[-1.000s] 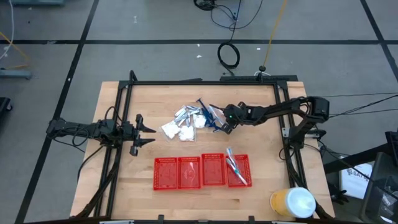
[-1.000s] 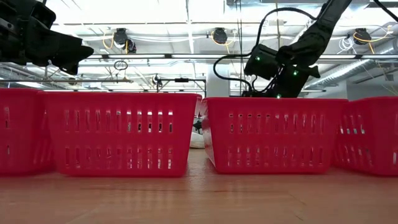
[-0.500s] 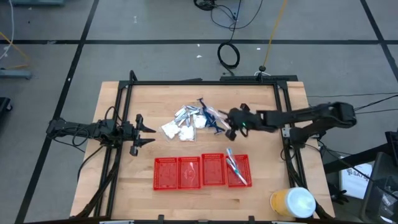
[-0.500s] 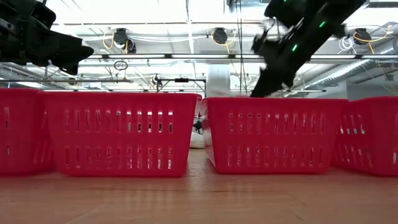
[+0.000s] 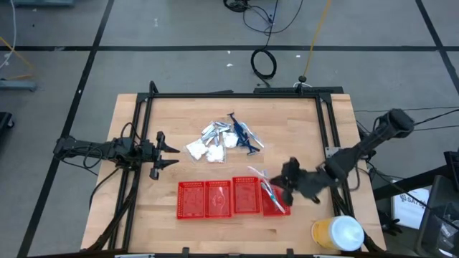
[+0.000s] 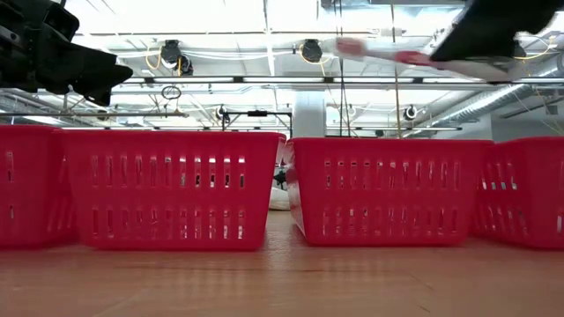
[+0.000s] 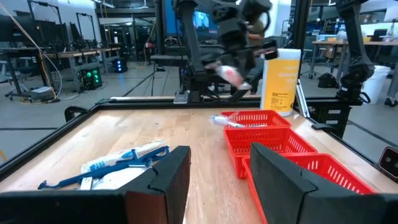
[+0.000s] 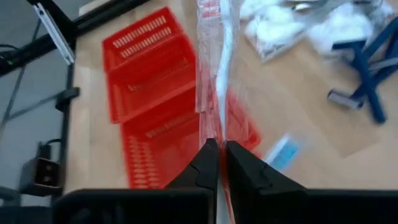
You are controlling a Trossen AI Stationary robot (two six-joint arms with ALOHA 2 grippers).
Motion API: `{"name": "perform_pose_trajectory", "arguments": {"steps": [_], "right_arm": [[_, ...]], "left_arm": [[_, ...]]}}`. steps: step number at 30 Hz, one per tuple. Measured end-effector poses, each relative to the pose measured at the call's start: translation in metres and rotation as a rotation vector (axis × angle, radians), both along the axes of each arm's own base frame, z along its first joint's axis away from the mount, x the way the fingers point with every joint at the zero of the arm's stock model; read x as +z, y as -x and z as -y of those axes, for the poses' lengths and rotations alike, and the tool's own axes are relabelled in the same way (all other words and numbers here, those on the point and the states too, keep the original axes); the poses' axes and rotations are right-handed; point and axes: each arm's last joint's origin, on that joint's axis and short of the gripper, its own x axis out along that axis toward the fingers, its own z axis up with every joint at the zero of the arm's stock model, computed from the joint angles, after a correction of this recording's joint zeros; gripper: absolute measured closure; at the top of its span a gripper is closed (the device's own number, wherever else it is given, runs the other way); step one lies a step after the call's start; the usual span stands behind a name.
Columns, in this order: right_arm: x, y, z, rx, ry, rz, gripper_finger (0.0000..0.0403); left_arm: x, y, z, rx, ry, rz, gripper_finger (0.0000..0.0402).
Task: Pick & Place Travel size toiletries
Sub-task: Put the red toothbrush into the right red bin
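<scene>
From overhead you look straight down on the whole tabletop (image 5: 143,208). The low camera sits at tabletop level, close in front of the red baskets (image 6: 167,189), facing the room. Both wrist cameras share those baskets.
</scene>
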Motion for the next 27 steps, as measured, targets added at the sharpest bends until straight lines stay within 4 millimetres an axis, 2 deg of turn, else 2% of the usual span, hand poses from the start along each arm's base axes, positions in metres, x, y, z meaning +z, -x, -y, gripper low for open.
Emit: {"name": "perform_pose_trajectory", "arguments": {"steps": [4, 9, 13, 17, 21, 27], "right_arm": [[-0.013, 0.008, -0.023, -0.048, -0.026, 0.001, 0.0397], [-0.034, 0.010, -0.043, -0.103, -0.060, -0.034, 0.0397], [-0.053, 0.011, -0.055, -0.137, -0.092, -0.075, 0.0396], [-0.065, 0.010, -0.059, -0.183, -0.125, -0.102, 0.0393], [-0.066, 0.010, -0.059, -0.202, -0.140, -0.102, 0.0368], [-0.065, 0.010, -0.058, -0.194, -0.134, -0.099, 0.0302]], "left_arm": [[0.000, 0.000, 0.000, -0.001, 0.000, 0.000, 0.0236], [0.000, 0.000, 0.000, 0.000, 0.000, 0.000, 0.0236], [0.000, 0.000, 0.000, 0.000, 0.000, 0.000, 0.0236], [0.000, 0.000, 0.000, 0.000, 0.000, 0.000, 0.0236], [0.000, 0.000, 0.000, 0.000, 0.000, 0.000, 0.0236], [0.000, 0.000, 0.000, 0.000, 0.000, 0.000, 0.0236]]}}
